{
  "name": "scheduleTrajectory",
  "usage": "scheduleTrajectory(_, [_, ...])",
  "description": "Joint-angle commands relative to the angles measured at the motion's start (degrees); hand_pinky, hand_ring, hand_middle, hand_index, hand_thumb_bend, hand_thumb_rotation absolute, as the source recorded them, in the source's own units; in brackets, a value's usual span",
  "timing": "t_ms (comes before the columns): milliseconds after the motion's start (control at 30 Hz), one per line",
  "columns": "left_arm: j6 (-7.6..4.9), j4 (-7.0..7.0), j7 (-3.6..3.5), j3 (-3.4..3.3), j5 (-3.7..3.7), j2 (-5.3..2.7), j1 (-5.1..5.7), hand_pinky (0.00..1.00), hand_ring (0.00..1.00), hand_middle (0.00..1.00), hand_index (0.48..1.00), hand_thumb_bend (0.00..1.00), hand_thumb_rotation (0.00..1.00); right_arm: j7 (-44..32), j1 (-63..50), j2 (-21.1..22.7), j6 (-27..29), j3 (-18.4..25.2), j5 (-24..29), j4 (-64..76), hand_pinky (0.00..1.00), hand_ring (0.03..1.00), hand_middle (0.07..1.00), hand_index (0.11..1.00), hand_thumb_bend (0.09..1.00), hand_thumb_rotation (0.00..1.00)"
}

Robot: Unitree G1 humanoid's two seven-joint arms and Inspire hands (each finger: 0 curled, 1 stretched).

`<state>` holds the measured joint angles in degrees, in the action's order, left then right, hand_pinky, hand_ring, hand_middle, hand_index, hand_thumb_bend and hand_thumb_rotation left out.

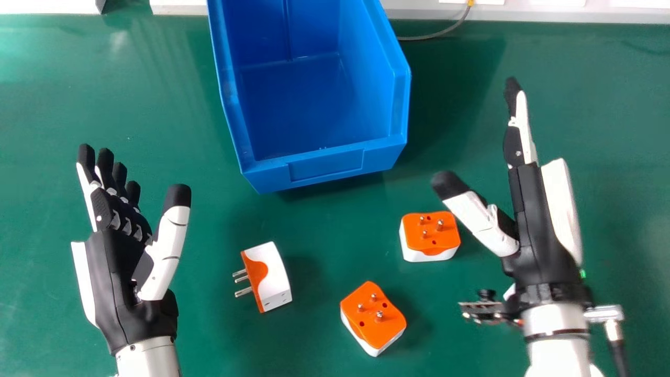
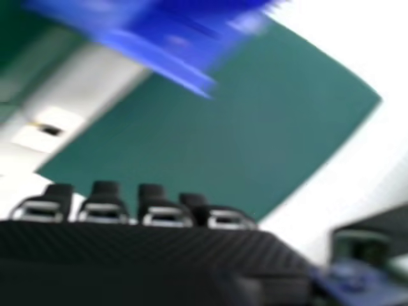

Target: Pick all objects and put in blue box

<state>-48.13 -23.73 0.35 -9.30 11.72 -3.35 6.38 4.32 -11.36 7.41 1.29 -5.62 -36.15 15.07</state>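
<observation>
OK so left hand (image 1: 104, 277) and right hand (image 1: 536, 225) have straight fingers, thumbs apart. 1 plug (image 1: 426, 246) is just beside the right thumb, 1 plug (image 1: 271, 272) near the left, 1 plug (image 1: 372, 329) between. Blue box (image 1: 325, 168) sits past the thumbs, bare floor showing.

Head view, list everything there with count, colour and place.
Box: one, blue, far middle.
Pins-up adapters: two, orange-white, right of centre.
Side-lying adapter: one, orange-white, left of centre.
Cable: one, grey, far edge, right of box.
Edge pieces: several, white, far edge.
Table: one, green, beneath box.
Forearms: two, silver, bottom edge.
Wrist fittings: several, silver and dark, right wrist.
Robot hands: two, black and white, left and right.
</observation>
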Motion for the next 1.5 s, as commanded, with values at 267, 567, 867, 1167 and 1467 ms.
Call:
scheduleTrajectory(267, [-1.06,0.68,-0.12,0.16,0.55,-2.50,-0.62,1.00,1.00,1.00,1.000,0.68,0.40,-38.25,1.56,13.47,-23.18,-3.81,-27.18,17.60,0.99,1.000,1.000,1.000,0.888,0.89])
scheduleTrajectory(567, [-1.08,0.96,-0.57,0.07,0.94,-2.12,-0.52,1.00,1.00,1.00,1.000,0.67,0.39,-44.90,3.87,11.35,-28.39,-5.14,-36.72,16.55,1.00,1.000,1.000,0.989,0.955,0.68])
scheduleTrajectory(867, [-0.77,1.60,-0.66,-0.23,1.26,-2.00,0.28,1.00,1.00,1.00,1.000,0.67,0.39,-44.21,4.79,8.98,-29.99,-5.28,-38.83,13.42,0.98,1.000,1.000,0.986,0.972,0.59])
scheduleTrajectory(1167, [-0.62,1.87,-0.93,-0.29,1.31,-1.93,0.59,1.00,1.00,1.00,1.000,0.67,0.39,-47.42,5.57,9.35,-31.08,-4.27,-38.79,12.19,0.97,1.000,1.000,0.990,0.987,0.49])
scheduleTrajectory(1467, [-0.70,1.82,-0.64,-0.51,1.13,-1.82,0.50,1.00,1.00,1.00,1.000,0.67,0.39,-51.19,7.67,9.91,-33.03,-4.29,-40.21,8.90,0.97,1.000,1.000,0.995,0.994,0.42])
